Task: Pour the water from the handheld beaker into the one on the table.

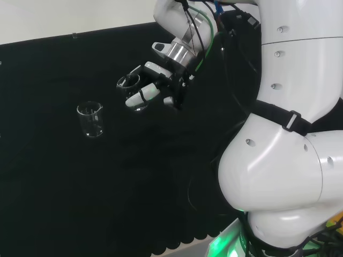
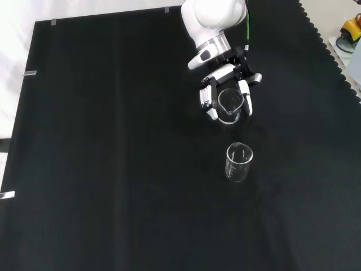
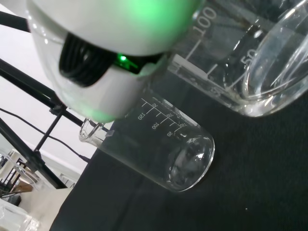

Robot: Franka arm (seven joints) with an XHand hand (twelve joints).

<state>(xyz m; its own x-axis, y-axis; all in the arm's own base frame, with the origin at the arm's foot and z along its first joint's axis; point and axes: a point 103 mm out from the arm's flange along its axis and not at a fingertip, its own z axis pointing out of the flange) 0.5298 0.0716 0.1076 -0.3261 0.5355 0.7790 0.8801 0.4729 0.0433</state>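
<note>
The hand (image 1: 155,88) (image 2: 225,84) hangs above the black cloth with its fingers curled round a clear glass beaker (image 1: 133,91) (image 2: 229,105). In the wrist view that held beaker (image 3: 250,62) is close and large, with water in its bottom. A second clear beaker (image 1: 91,119) (image 2: 238,162) (image 3: 159,144) stands upright on the cloth. It is to the left of the hand in the head view and just below the hand in the front view. The two beakers are apart. The standing beaker looks empty.
The black cloth (image 2: 113,141) covers the bench, with its scalloped edge (image 2: 333,51) at the right in the front view. The arm's white links (image 1: 289,134) stand at the right of the head view. Dark tripod legs (image 3: 29,144) show beyond the cloth in the wrist view.
</note>
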